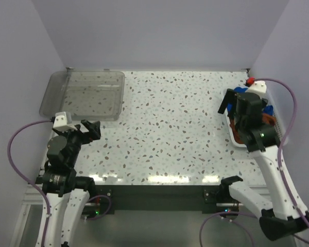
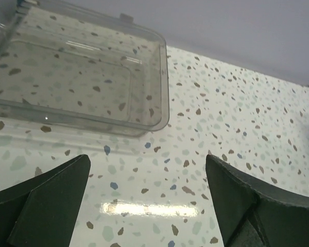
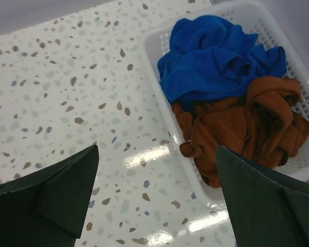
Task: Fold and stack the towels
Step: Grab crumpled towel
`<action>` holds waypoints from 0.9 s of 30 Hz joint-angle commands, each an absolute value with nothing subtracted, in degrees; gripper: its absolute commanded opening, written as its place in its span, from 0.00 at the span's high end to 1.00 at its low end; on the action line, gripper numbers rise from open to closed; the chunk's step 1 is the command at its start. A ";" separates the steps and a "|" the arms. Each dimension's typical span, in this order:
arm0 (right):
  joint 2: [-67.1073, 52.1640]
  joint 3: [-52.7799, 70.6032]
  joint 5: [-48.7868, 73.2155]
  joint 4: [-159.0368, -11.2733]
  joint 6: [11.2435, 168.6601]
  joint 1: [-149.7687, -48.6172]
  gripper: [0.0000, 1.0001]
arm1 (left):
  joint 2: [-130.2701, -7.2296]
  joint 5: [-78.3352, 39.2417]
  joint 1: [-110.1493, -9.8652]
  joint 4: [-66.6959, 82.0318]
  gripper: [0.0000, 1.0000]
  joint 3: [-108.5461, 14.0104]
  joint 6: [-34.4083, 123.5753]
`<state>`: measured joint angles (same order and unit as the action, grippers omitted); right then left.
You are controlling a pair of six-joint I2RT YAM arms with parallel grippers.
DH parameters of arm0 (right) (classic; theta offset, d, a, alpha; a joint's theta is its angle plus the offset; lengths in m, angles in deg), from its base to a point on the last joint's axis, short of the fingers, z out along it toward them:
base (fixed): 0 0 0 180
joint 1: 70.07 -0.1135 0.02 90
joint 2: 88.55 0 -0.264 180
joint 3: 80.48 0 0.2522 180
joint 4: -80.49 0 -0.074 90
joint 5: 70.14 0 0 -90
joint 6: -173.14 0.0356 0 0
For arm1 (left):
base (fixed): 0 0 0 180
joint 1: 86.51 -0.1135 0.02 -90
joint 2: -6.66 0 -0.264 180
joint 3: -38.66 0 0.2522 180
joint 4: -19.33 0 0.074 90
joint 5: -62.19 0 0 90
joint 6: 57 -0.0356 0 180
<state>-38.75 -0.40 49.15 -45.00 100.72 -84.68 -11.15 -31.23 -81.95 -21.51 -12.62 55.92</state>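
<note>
**Top external view.** The left tool [image 1: 91, 127] is raised over the near-left part of the counter [image 1: 170, 128], just in front of the clear bin [image 1: 87, 95]. The right tool [image 1: 237, 108] is posed above the white basket [image 1: 236, 140] at the right edge. The arm hides most of the basket's contents from this view. This split suggests that the right arm fetches and the left arm waits to assist.

**Left wrist view.** The tool's jaws are spread wide and hold nothing. Only speckled counter shows between them. The clear bin lies ahead and to the left and appears to hold nothing (it is a likely place for the finished stack, but this is a judgement).

**Right wrist view.** This tool's jaws are also spread apart and hold nothing. The blue towel [image 3: 216, 56] is crumpled in the far part of the basket. The orange towel [image 3: 242, 128] is bunched against it on the near side, and one fold droops over the rim. Neither towel has been taken out yet, so the task is judged to be at its first pick. The orange towel is the nearer and more exposed target.
</note>
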 commanded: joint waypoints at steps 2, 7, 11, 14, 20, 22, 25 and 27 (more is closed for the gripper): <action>-29.33 4.73 57.99 -42.24 104.93 -83.43 0.01 | -15.66 -21.49 -82.11 -18.17 0.00 -11.23 54.27; -20.64 5.09 54.07 -45.41 106.69 -75.00 0.02 | -15.49 -20.16 -82.20 -15.53 0.00 -8.93 54.36; -15.18 4.30 46.96 -50.14 108.53 -68.33 0.04 | -15.32 -19.99 -81.94 -15.44 0.00 -8.76 54.01; -11.49 3.60 40.54 -54.97 111.34 -64.19 0.06 | -15.14 -19.72 -81.32 -15.27 0.00 -8.50 54.27; -5.15 1.75 35.16 -64.12 118.20 -59.87 0.11 | -15.93 -19.20 -80.53 -15.18 0.00 -8.50 54.10; -2.60 1.48 33.74 -67.81 119.96 -59.43 0.12 | -16.37 -18.93 -80.53 -15.09 0.00 -8.50 54.10; 1.52 2.01 33.57 -69.05 123.29 -59.26 0.13 | -16.72 -18.67 -80.53 -15.18 0.00 -8.58 54.18; 3.20 1.75 32.43 -69.49 125.57 -59.26 0.14 | -17.07 -18.41 -80.53 -15.18 0.00 -8.59 54.01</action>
<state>0.92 1.92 35.03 -64.71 119.43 -59.43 -16.39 -20.15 -80.81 -17.81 -8.51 55.70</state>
